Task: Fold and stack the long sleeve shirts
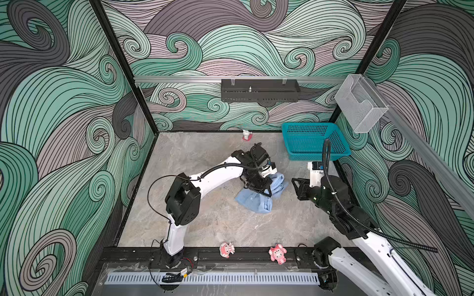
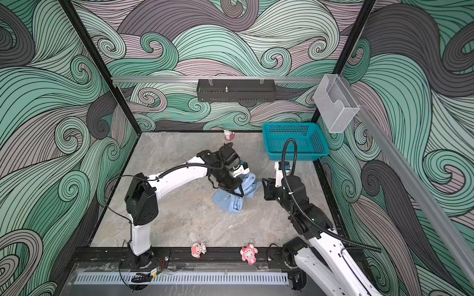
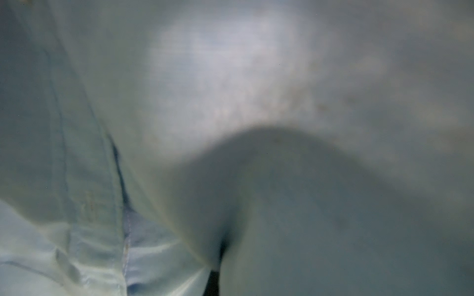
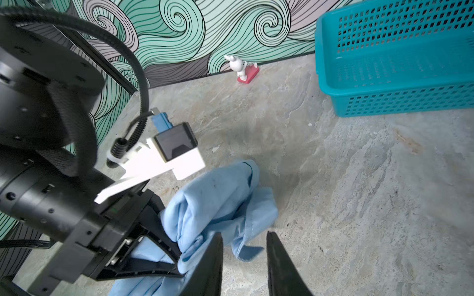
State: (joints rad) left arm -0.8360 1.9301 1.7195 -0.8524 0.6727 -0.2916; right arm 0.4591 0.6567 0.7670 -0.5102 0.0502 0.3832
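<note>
**Front rail:** two pink toys [image 1: 227, 249] [image 1: 277, 253]. Not my concern.

**Bench** [image 1: 205, 225]: grey, stone-patterned. It carries everything below.

**Left fingers** [image 4: 169, 243]: pressed together on a fold of the shirt, right of mid-bench. My left wrist view is filled with blurred pale fabric and shows nothing else.

**Shirt** [image 1: 256, 201]: one item, light blue, bunched and unfolded. It lies on the bench right of centre, under and beside the left fingers. In both top views its long axis runs from near-left to far-right.

**Right fingers** [image 4: 273, 246]: apart, with nothing clamped between them. They sit just beside the shirt's far-right end, and the shirt lies to their left. In the right wrist view a loose flap [image 4: 247, 252] lies just ahead of the tips.

**My judgement:** the right arm is the nearer one to that free end. The next move is to close on the flap, so both arms can draw the heap out along its long axis.

**Basket** [image 1: 318, 156]: teal, in the far right corner, well apart from the shirt.

**Figurine** [image 1: 246, 135]: white on a red base, standing at the back wall.
</note>
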